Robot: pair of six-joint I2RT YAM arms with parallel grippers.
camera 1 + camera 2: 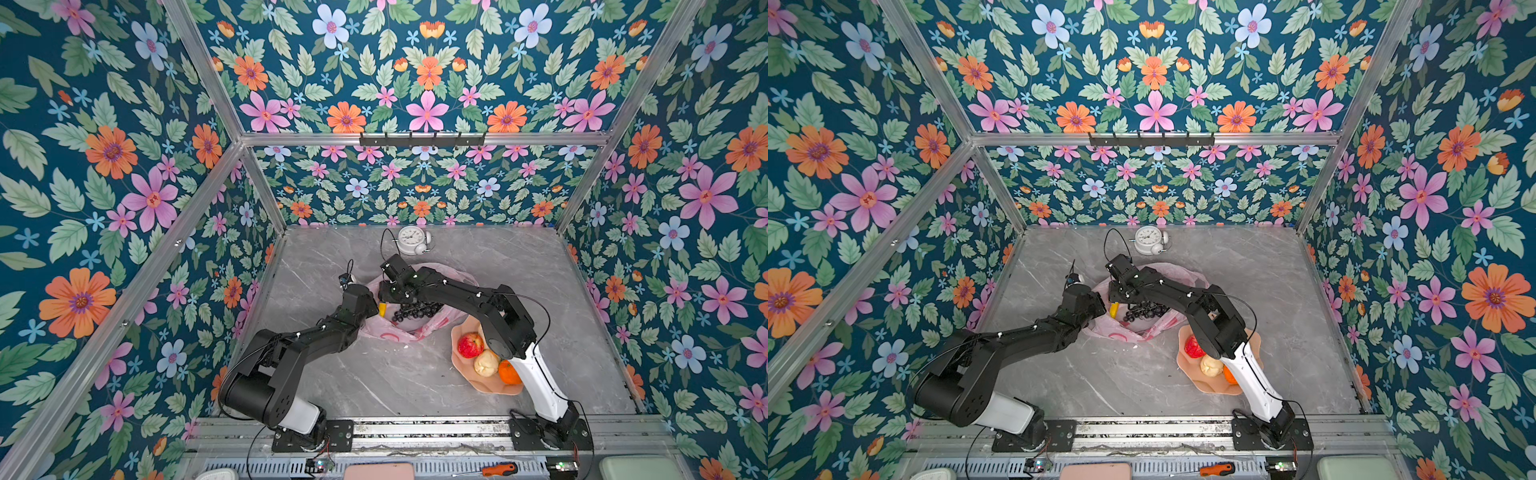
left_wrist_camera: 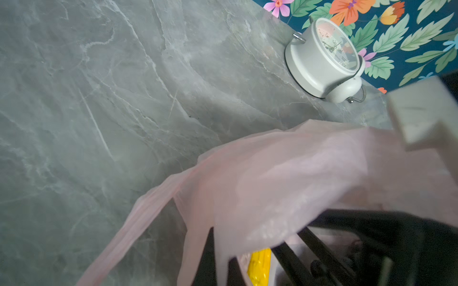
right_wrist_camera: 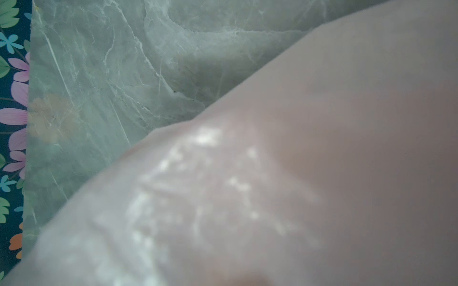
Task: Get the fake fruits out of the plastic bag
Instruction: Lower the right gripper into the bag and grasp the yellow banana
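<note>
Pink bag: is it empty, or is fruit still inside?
Not empty. Both top views show a dark grape bunch and a yellow fruit lying inside the open pink bag.

Pink crinkly plastic bag [image 1: 392, 332] mid-surface [image 1: 374, 374], mouth open; yellow banana [image 1: 382, 309] and dark grape bunch [image 1: 413, 311] inside. Red apple [image 1: 470, 345], cream fruit [image 1: 486, 362], orange [image 1: 508, 372] in peach dish [image 1: 490, 388].
</note>
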